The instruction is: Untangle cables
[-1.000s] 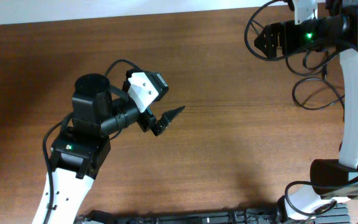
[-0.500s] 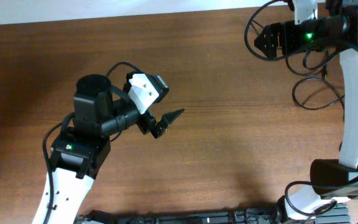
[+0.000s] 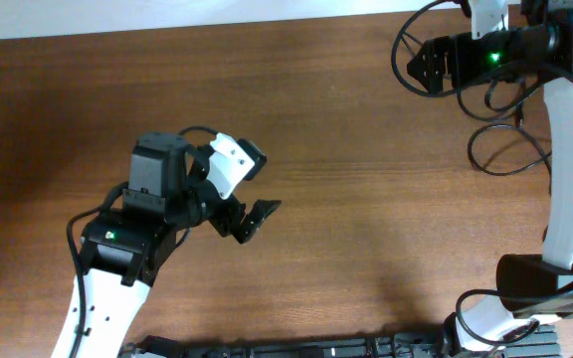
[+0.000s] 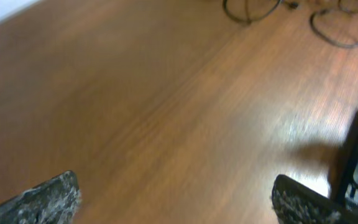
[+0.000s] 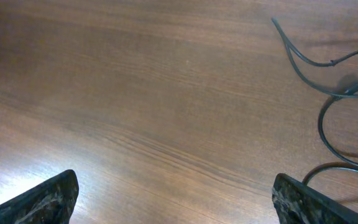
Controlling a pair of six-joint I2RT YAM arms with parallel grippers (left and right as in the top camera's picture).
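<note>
With left gripper (image 3: 255,219) and right gripper (image 3: 418,65) both wide open and empty, the cables (image 5: 320,121) far right look light and limp, best pinched beside a plug (image 5: 352,87).

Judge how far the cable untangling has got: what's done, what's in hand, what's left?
Done: nothing visible; the cables lie in loose loops at the right of the table. In hand: nothing; the left gripper is open over bare wood, and the right gripper is open near the cables, holding none. Left: grasping the cables and drawing them apart.
</note>
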